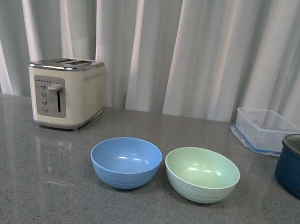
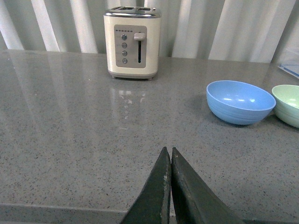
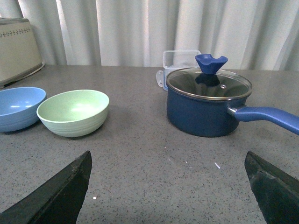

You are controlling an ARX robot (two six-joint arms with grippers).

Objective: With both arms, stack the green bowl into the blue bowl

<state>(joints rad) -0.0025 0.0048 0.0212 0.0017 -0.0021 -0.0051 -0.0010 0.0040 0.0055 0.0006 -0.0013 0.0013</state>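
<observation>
- Tabletop (image 1: pixel 30 185): grey, speckled, glossy; carries everything listed below.
- Toaster (image 1: pixel 66 92): cream, at the back on the robot's left, well apart from the bowls.
- Pot (image 1: pixel 296 167): dark blue with a glass lid, at the right edge of the front view, near the green bowl but not touching it.
- Container (image 1: pixel 265 129): clear plastic, behind the pot.
- Blue bowl (image 1: pixel 126 162): upright and empty, in the middle of the tabletop, on the left of the pair.
- Green bowl (image 1: pixel 201 174): upright and empty, just beside the blue bowl on its right. The rims are almost meeting; contact cannot be confirmed.
- Left fingers (image 2: pixel 161 186): pressed together, holding nothing, low over bare tabletop, well apart from both bowls.
- Right fingers (image 3: pixel 65 191): spread wide, holding nothing. The green bowl lies ahead of them and toward the blue bowl, the pot on the other side.
- Neither arm shows in the front view.
- Step, as judged: the very start. Neither bowl is gripped and the stack is not begun.
- Next move, as judged: the right arm is better placed for the green bowl's rim.
  - It needs a lift high enough to clear the blue rim, then a centred descent.
  - The left fingers must part first if they are to steady the blue bowl.
  - The pot should be kept clear.
</observation>
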